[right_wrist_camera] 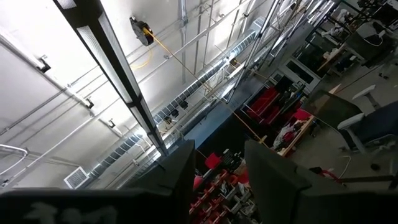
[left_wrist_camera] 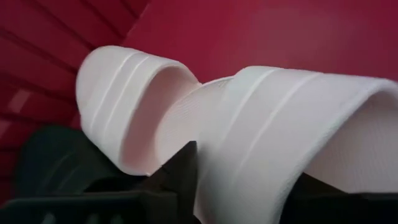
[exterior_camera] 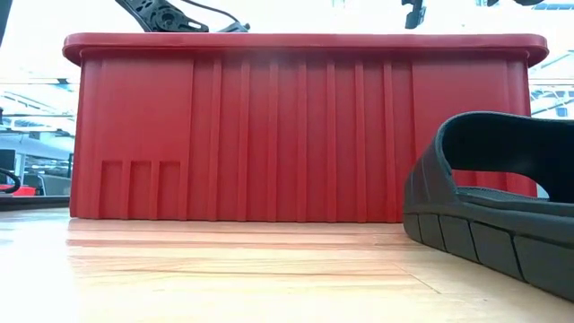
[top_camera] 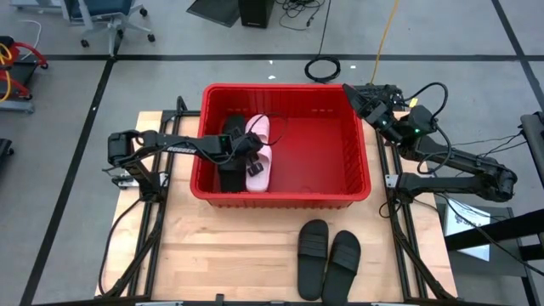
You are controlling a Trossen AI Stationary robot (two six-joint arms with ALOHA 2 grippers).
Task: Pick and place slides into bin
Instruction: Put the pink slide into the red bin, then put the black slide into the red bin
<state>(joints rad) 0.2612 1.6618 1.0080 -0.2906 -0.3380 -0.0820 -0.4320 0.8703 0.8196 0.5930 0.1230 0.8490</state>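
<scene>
The red bin [top_camera: 280,88] stands at the table's middle. Inside it, at its left, lie two pale pink slides [top_camera: 259,127] [top_camera: 259,168] and black slides [top_camera: 229,174]. My left gripper [top_camera: 248,151] reaches down into the bin from the left. In the left wrist view it [left_wrist_camera: 255,193] is open, with a pink slide's strap [left_wrist_camera: 267,124] in the gap between its fingers. Two black slides [top_camera: 313,255] [top_camera: 342,265] rest sole-down on the table in front of the bin. My right gripper [top_camera: 353,92] is raised at the bin's far right corner, open and with nothing between its fingers [right_wrist_camera: 221,180]. My left gripper's fingers [left_wrist_camera: 183,171] stand on either side of the broad strap [left_wrist_camera: 249,143] of a pink slide, coming slanting down from the table's left. Whether they touch it I cannot tell. The slide lies in the bin beside the other pink slide [left_wrist_camera: 124,93].
The bin's right half [top_camera: 331,153] is bare red floor. In the low view the bin's near wall [exterior_camera: 296,126] fills the picture, with a black slide [exterior_camera: 502,215] close at the right. Bare wood [top_camera: 221,246] lies left of the two black slides.
</scene>
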